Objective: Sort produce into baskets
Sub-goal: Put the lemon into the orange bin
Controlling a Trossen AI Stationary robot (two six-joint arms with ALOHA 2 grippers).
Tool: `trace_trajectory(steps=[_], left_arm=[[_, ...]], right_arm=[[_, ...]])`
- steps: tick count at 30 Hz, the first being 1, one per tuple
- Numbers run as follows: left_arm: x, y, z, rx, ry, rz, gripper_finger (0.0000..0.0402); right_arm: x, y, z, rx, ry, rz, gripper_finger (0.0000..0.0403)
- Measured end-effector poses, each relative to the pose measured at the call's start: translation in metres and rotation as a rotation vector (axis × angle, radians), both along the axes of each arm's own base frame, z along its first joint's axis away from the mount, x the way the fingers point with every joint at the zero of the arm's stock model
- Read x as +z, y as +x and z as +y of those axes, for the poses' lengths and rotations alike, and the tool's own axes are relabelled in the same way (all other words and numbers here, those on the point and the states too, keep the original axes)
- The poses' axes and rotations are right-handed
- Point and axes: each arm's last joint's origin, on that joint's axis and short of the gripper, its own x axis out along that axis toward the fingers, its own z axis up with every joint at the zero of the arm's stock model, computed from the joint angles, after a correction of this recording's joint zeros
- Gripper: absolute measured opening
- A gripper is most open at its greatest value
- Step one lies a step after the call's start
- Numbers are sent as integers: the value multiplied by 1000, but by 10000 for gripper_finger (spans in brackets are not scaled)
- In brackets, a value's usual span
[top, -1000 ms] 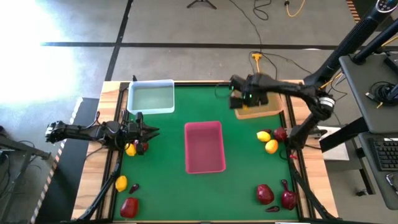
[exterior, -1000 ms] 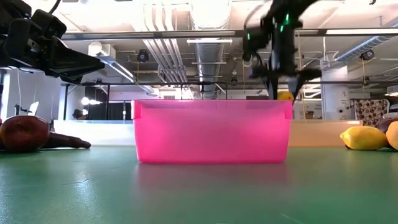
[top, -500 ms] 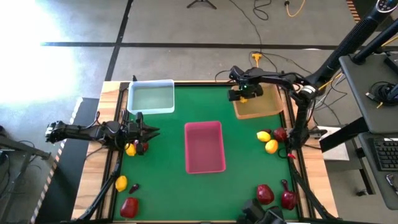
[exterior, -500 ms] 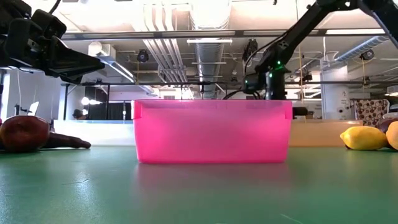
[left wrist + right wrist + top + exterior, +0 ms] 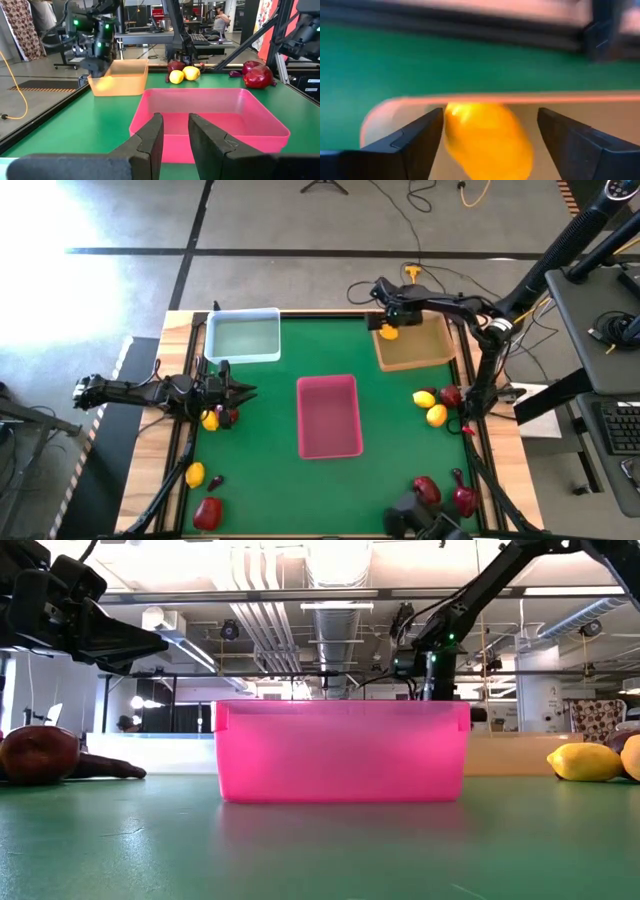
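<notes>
The right tool (image 5: 388,320) hangs over the far-left corner of the shallow tan-orange rectangular tray (image 5: 425,352) at the far right of the green surface (image 5: 270,410). Its fingers stand spread wide, and a small yellow lemon (image 5: 487,140) sits free between them, blurred, at the tray's rounded rim. In the high view that lemon (image 5: 389,332) lies right on the tray's corner edge, so it could, I judge, strike the rim and bounce out onto the surface instead of settling inside.

The left tool (image 5: 172,131) waits at the left edge, its fingers slightly parted and gripping nothing, above a lemon and a dark red piece.

The long pink-red plastic tray (image 5: 329,416) and the pale blue translucent tray (image 5: 243,336) look empty. Other lemons, red fruits and maroon pieces stay scattered near the right and front edges.
</notes>
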Motion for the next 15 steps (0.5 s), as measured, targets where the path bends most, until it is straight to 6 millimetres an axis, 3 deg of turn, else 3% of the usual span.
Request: trace_trajectory(steps=[9, 12, 15], left_arm=[[0, 0, 0, 0, 0, 0, 75], [0, 0, 0, 0, 0, 0, 75], [0, 0, 0, 0, 0, 0, 75]], right_arm=[[29, -8, 3, -103, -106, -41, 325], [50, -8, 22, -91, -101, -48, 325], [71, -10, 57, 13, -39, -9, 324]])
